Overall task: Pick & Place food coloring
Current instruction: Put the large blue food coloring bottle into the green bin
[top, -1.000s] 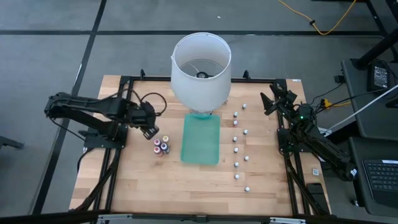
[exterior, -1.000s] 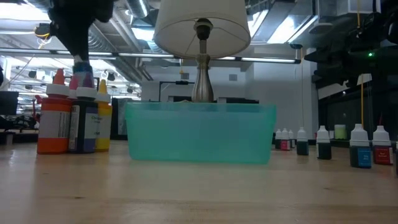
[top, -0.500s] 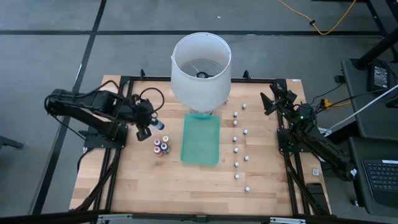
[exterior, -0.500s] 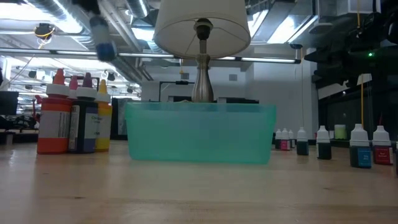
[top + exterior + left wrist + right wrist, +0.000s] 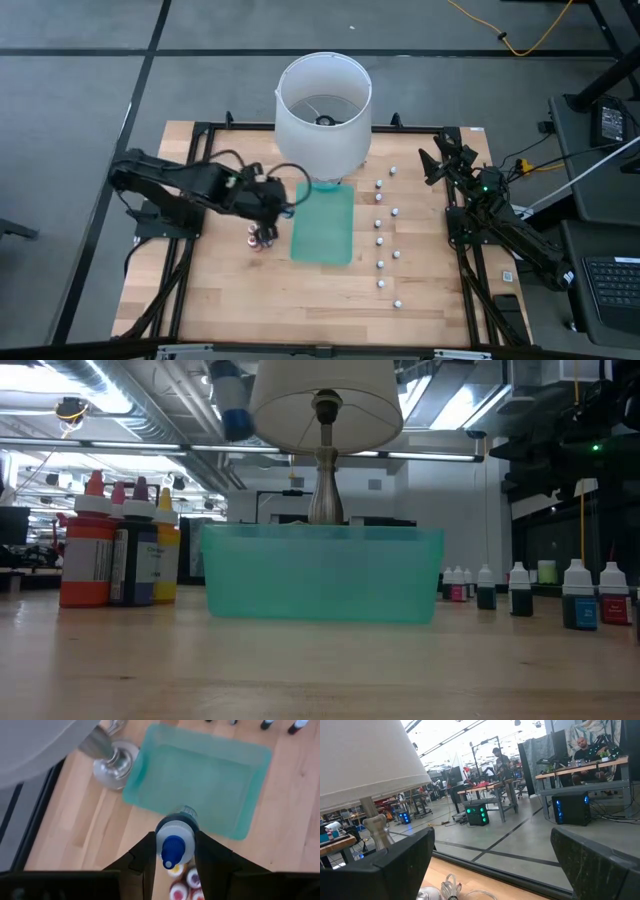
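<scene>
My left gripper (image 5: 281, 206) (image 5: 174, 842) is shut on a small food coloring bottle with a blue cap (image 5: 174, 851) (image 5: 232, 405). It hangs high in the air by the left edge of the teal tray (image 5: 323, 223) (image 5: 200, 780). Below it, four more food coloring bottles (image 5: 260, 237) (image 5: 125, 545) stand upright on their bases on the wooden table. My right gripper (image 5: 440, 160) (image 5: 490, 870) waits open at the far right of the table, holding nothing. My left gripper pinches the bottle's white shoulder (image 5: 161, 836), just under the blue cap, between its two fingers. The fingers (image 5: 145, 857) slant down from above and from the table's left. The bottle is lifted clear of the table, slightly tilted, its cap toward the wrist camera.
A lamp with a white shade (image 5: 322, 110) stands behind the tray, its metal base (image 5: 112, 767) close to the tray's far end. A loose row of tiny bottles (image 5: 380, 240) (image 5: 520, 588) stands right of the tray. Bare wood lies along the near edge.
My left gripper, shut on the blue-capped bottle, has lifted it out of the cluster of bottles. It has carried it up and toward the table's right, to the tray's left edge, rolling its wrist on the way. The other bottles have stayed in place.
</scene>
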`<act>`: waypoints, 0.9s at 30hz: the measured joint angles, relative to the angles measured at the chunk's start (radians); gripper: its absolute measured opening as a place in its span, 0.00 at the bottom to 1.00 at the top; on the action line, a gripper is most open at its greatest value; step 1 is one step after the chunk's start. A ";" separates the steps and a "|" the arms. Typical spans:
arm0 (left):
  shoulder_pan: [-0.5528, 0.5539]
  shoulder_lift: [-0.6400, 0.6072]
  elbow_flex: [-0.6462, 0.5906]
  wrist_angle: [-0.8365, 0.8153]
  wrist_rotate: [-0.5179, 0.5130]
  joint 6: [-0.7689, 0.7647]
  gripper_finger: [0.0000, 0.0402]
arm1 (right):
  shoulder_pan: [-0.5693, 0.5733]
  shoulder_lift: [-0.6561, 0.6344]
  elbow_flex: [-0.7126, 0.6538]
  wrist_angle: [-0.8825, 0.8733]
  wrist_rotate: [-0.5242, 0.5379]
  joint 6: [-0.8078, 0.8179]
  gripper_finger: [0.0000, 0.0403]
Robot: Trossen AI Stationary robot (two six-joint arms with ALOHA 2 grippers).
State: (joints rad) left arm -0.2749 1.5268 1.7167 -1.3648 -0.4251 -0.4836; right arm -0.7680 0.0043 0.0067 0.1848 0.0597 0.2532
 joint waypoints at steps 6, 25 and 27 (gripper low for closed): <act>0.007 0.187 0.189 -0.001 0.001 -0.008 0.27 | 0.000 0.000 0.000 0.000 0.000 0.000 0.99; -0.001 0.526 0.382 -0.106 0.059 -0.159 0.27 | 0.000 0.000 0.000 0.000 0.000 0.000 0.99; -0.001 0.536 0.381 -0.121 0.060 -0.179 0.27 | 0.000 0.000 0.000 0.000 0.000 0.000 0.99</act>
State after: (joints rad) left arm -0.2758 2.0629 2.0975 -1.4859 -0.3649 -0.6626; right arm -0.7677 0.0040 0.0067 0.1844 0.0597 0.2535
